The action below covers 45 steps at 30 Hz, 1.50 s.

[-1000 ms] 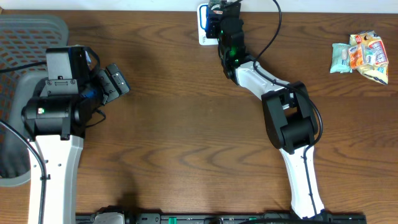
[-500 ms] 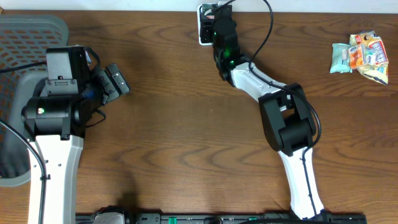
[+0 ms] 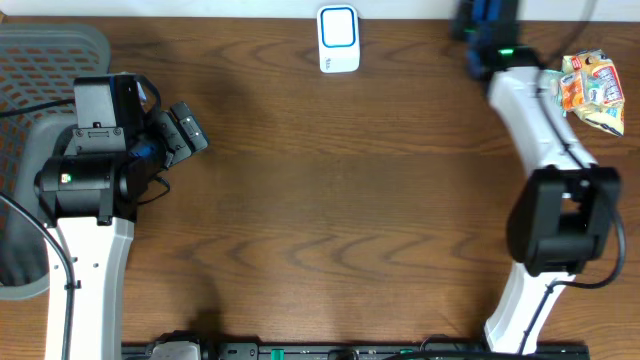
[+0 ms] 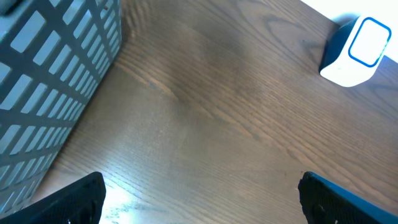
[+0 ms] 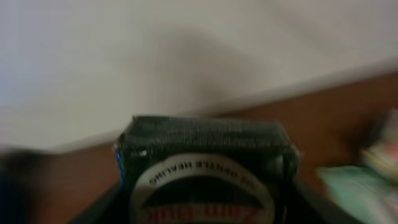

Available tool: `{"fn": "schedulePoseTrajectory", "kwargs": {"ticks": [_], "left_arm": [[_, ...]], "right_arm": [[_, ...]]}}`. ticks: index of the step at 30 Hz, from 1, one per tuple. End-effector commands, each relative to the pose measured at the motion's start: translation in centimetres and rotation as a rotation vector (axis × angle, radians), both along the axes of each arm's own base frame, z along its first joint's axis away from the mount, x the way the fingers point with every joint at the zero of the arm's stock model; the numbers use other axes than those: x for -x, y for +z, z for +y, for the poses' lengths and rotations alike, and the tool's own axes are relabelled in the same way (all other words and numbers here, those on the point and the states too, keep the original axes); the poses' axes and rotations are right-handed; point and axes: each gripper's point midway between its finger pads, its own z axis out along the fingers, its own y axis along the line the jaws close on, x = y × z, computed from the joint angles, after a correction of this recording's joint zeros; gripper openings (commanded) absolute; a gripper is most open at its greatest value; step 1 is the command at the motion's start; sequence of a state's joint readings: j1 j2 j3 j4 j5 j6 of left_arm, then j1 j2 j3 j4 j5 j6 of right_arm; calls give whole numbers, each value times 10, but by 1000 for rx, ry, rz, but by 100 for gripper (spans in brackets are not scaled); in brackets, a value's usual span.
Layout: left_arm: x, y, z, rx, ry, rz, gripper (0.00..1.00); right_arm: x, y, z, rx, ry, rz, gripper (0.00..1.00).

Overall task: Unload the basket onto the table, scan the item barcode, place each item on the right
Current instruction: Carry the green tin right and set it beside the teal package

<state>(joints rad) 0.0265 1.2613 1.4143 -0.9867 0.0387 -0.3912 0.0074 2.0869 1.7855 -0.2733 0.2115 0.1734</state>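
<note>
Mock shop checkout: barcode scanner (image 3: 338, 38), grey basket (image 3: 38, 62), snack packets (image 3: 586, 90) on a wooden table (image 3: 320, 210).

grey mesh basket (image 3: 45, 55) at far-left edge of wooden table (image 3: 300, 200).

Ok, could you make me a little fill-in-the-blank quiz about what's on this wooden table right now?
1. The grey plastic lattice basket sits beside the ____ arm.
2. The left gripper has its jaws ____.
3. The right gripper is closed on a dark rectangular box with a round ____ label.
4. The white scanner shows a rounded square outline in ____.
Missing words: left; open; white; blue.
</note>
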Motion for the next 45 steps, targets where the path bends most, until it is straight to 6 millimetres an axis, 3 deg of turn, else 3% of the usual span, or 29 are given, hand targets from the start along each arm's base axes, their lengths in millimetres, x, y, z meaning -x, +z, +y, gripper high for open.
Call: {"fn": "schedulePoseTrajectory", "kwargs": {"ticks": [1, 2, 7, 14, 22, 25, 28, 34, 42, 45], "left_arm": [[-1, 4, 4, -16, 1, -8, 98], [-1, 4, 4, -16, 1, -8, 98], [-1, 4, 4, -16, 1, -8, 98], [-1, 4, 4, -16, 1, -8, 98], [-1, 4, 4, -16, 1, -8, 98], [-1, 4, 4, -16, 1, -8, 98], [-1, 4, 4, -16, 1, -8, 98], [-1, 4, 4, -16, 1, -8, 98], [-1, 4, 4, -16, 1, -8, 98], [-1, 4, 4, -16, 1, -8, 98]], "right_arm": [[17, -23, -48, 51, -49, 118, 51], [27, -34, -71, 40, -83, 166, 52], [48, -58, -118, -2, -148, 251, 61], [47, -65, -112, -61, -96, 256, 68], [48, -67, -110, -63, -101, 265, 85], [51, -62, -103, -84, -86, 267, 96], [54, -48, -94, -115, -49, 253, 99], [77, 4, -86, -198, -102, 200, 99], [142, 71, -35, -351, 37, 219, 88], [181, 87, -10, -403, 89, 274, 81]]}}
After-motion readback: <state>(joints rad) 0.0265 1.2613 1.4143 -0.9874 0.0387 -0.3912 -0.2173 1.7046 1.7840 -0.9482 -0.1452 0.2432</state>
